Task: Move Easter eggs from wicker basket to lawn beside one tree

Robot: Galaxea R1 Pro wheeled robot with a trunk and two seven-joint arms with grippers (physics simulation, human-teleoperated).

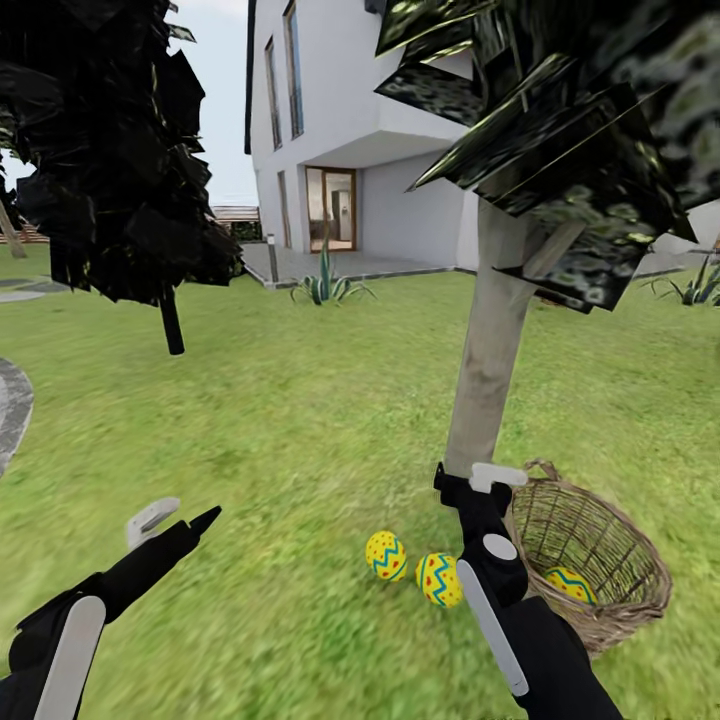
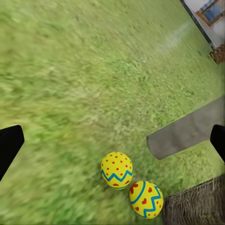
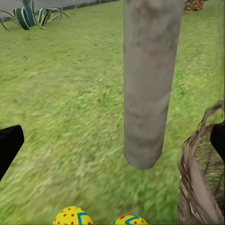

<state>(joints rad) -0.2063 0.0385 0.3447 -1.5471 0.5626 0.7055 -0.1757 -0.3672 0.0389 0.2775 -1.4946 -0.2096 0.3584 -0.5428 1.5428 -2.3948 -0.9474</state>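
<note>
Two Easter eggs (image 1: 385, 556) (image 1: 438, 579) lie side by side on the lawn (image 1: 300, 420), just in front of the pale trunk of the tree (image 1: 490, 350). A third egg (image 1: 570, 583) rests inside the wicker basket (image 1: 600, 520), which leans at the trunk's right. My right gripper (image 1: 480, 478) hovers open and empty between the eggs and the basket, near the trunk's base. My left gripper (image 1: 180, 518) hangs open over grass further left. The left wrist view has both eggs (image 2: 116, 169) (image 2: 146, 199), the trunk (image 2: 187, 131) and the basket's edge (image 2: 197, 206).
A near-black tree (image 1: 120, 150) with a thin dark stem stands at the left. The white house (image 1: 350, 120) rises behind, with a spiky plant (image 1: 325, 285) before it. The grey paved patio's edge (image 1: 10, 400) shows at far left. Open grass lies between.
</note>
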